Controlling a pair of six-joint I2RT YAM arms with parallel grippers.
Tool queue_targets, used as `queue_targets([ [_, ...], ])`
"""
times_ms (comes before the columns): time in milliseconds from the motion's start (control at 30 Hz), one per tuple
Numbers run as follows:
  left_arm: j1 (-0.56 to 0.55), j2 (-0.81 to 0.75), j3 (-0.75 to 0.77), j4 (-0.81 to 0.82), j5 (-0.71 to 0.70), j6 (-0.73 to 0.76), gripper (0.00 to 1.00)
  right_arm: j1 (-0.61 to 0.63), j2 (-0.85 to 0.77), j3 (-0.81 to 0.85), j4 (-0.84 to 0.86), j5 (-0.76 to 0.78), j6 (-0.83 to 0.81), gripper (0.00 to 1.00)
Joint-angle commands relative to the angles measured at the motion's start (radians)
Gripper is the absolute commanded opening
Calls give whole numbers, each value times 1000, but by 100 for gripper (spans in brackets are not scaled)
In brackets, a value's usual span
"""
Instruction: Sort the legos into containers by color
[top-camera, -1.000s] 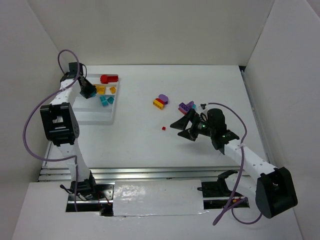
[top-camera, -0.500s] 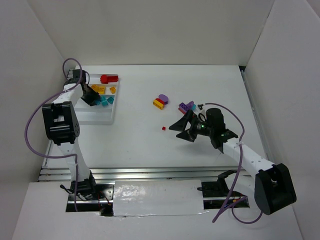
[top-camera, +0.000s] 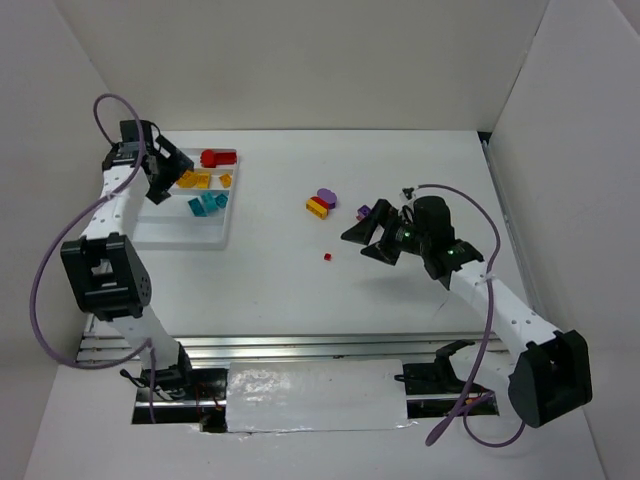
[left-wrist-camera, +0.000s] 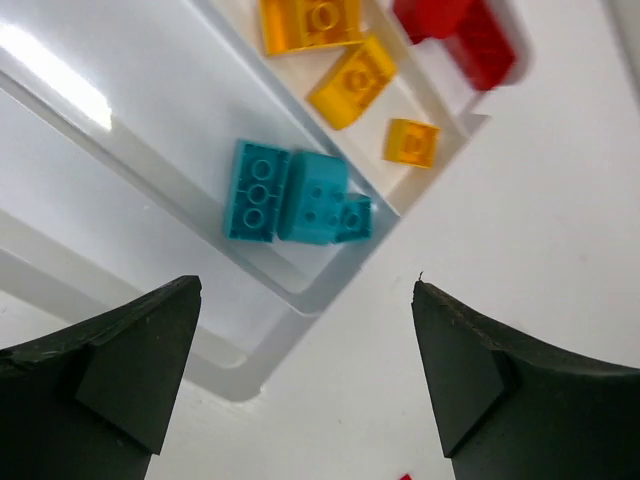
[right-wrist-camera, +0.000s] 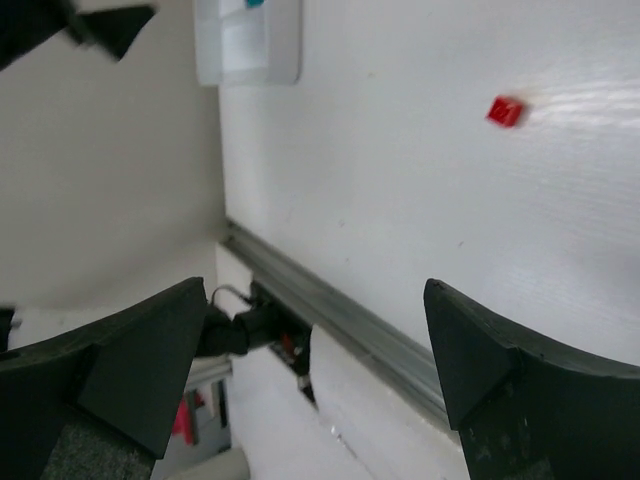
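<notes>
The white tray (top-camera: 160, 232) holds legos in separate long containers: a red brick (top-camera: 217, 157), orange bricks (top-camera: 200, 180) and teal bricks (top-camera: 208, 204). My left gripper (top-camera: 172, 178) hovers open and empty over the tray's left part. Its wrist view shows the teal bricks (left-wrist-camera: 290, 195), orange bricks (left-wrist-camera: 352, 80) and red brick (left-wrist-camera: 465, 35) beyond the open gripper (left-wrist-camera: 305, 290). Loose on the table lie a yellow-and-red brick (top-camera: 318, 206), a purple rounded brick (top-camera: 326, 196), a purple brick (top-camera: 365, 211) and a tiny red brick (top-camera: 327, 257). My right gripper (top-camera: 366, 243) is open and empty, just in front of the purple brick.
In the right wrist view the tiny red brick (right-wrist-camera: 505, 110) lies far ahead of the open gripper (right-wrist-camera: 315, 290), with the tray's end (right-wrist-camera: 250, 50) at the top. A metal rail (top-camera: 300, 345) runs along the near table edge. White walls enclose the table.
My left gripper has opened above the teal container and drawn back toward the far left. The right gripper has shifted a little farther from me, toward the purple bricks.
</notes>
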Motion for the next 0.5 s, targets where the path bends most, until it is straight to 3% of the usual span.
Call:
queue_targets([
  [0, -11, -186, -5, -7, 17, 73, 99, -6, 21, 127, -200, 238, -113, 97],
  [33, -18, -282, -22, -2, 47, 96, 100, -6, 58, 151, -234, 359, -123, 97],
  [167, -96, -587, -159, 9, 196, 283, 99, -25, 176, 269, -357, 599, -132, 98],
  [300, -158, -822, -340, -16, 262, 408, 99, -65, 318, 329, -360, 696, -165, 98],
  [467, -238, -1106, -688, 127, 213, 413, 99, -82, 515, 506, -437, 739, -276, 98],
])
